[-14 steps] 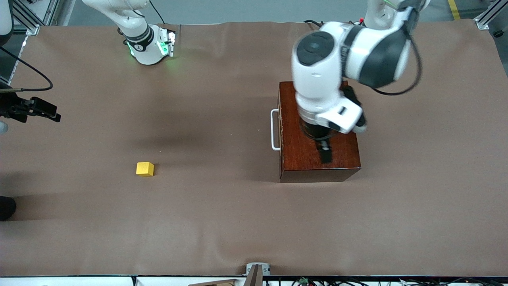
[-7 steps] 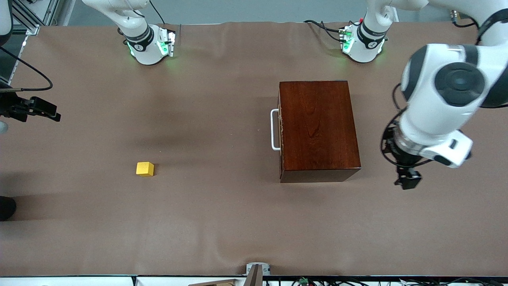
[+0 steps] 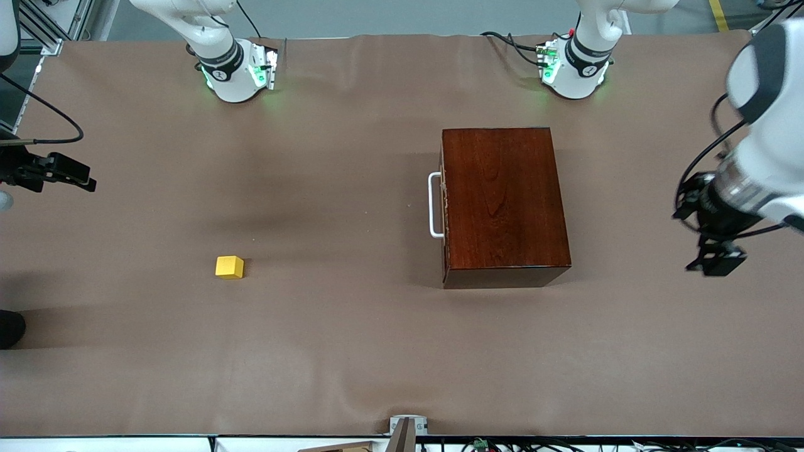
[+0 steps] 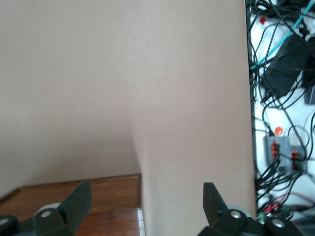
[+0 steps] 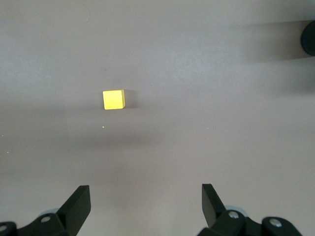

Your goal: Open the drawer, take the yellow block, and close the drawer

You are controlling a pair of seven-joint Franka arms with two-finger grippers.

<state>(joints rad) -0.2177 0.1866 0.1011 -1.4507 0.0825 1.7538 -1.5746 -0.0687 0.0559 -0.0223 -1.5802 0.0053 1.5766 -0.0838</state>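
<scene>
Brown table. Wooden box, drawer shut, white handle facing the right arm's end. Left gripper over bare table beside the box, jaws wide, empty. Right gripper high over table, jaws wide, empty. Yellow block on the table, well apart from the box.

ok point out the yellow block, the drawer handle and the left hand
yellow block (image 3: 229, 267), front view, on its top face
drawer handle (image 3: 431, 206), front view, on the long white bar
left hand (image 3: 716, 262), front view, at its dark fingertips, over bare table
</scene>
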